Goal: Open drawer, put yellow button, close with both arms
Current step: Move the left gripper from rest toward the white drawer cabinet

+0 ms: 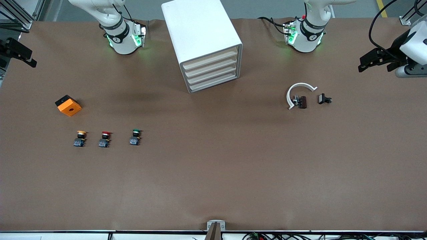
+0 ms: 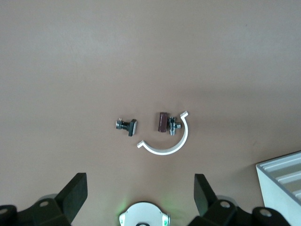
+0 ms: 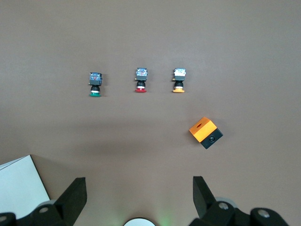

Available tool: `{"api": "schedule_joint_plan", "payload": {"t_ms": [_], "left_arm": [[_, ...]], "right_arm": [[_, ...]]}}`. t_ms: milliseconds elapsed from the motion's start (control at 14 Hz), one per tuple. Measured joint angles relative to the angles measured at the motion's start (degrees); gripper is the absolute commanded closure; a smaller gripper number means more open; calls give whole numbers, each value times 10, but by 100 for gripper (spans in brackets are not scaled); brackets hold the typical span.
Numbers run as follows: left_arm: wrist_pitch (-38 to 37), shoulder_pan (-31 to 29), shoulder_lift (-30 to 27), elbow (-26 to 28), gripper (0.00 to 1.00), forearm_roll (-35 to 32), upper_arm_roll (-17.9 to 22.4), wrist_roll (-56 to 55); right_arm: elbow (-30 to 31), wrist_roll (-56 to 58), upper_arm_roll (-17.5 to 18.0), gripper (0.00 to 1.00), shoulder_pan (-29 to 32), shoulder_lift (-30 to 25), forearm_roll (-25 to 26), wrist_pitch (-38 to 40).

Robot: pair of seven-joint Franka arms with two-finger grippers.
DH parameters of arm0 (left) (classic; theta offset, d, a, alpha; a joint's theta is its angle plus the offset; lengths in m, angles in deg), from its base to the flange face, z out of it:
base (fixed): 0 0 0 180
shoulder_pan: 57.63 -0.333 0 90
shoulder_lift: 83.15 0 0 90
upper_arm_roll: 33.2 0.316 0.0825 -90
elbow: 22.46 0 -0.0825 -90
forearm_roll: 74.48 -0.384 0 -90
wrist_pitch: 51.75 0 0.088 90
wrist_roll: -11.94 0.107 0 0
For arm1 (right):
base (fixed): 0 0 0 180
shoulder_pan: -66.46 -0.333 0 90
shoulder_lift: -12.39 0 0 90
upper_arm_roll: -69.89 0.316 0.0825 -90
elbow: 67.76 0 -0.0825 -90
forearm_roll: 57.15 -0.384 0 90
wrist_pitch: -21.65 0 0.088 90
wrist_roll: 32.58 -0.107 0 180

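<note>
The yellow button stands on the brown table, at the right arm's end of a row of three buttons. The white cabinet stands between the two arm bases, and its top drawer is shut flush like the three below. My right gripper hangs open and empty high over the right arm's end of the table. My left gripper hangs open and empty over the left arm's end, above the clamp parts.
A red button and a green button stand beside the yellow one. An orange block with a hole lies farther from the front camera. A white ring clamp and a small black part lie toward the left arm's end.
</note>
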Motion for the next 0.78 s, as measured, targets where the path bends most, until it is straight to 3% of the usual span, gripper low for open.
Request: {"api": "schedule_joint_plan", "payload": {"t_ms": [784], "left_arm": [[31, 8, 139, 1, 0, 0, -26, -4]], "right_arm": [[0, 0, 0, 0, 0, 0, 0, 1]]}}
